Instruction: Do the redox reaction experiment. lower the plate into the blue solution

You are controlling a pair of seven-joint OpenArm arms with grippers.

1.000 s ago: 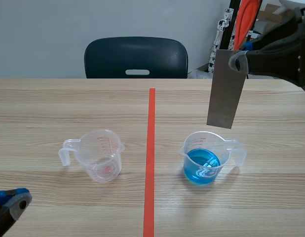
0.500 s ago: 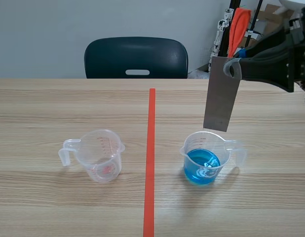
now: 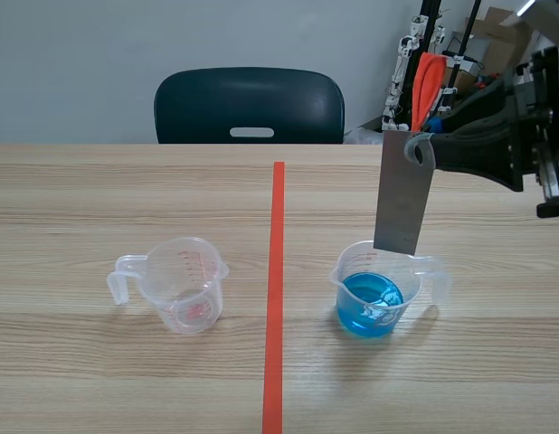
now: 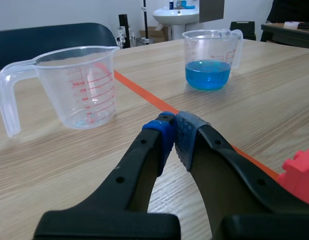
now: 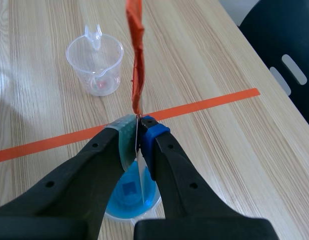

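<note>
Carefully now, tipping risk ahead

My right gripper (image 3: 422, 149) clamps the grey metal plate (image 3: 403, 194), its lower edge just above the blue-solution measuring cup (image 3: 374, 289); tilted, it could clip the rim and tip it, I judge. My left gripper (image 4: 174, 132) is closed, empty. The empty cup (image 4: 79, 85) has a red scale reading 300, 250, 200

The right gripper (image 3: 422, 149) comes down and in toward the middle of the table, carrying the plate (image 3: 403, 194) with it. The plate hangs more nearly upright than a second ago. Its lower edge, which hung clear above the cup of blue solution (image 3: 374, 291), now crosses the cup's far rim in the scene view. The orange-red strip (image 3: 426, 86) above the plate drops with it. The left gripper (image 4: 175, 132), earlier at the scene view's lower left corner, is out of that view
</note>
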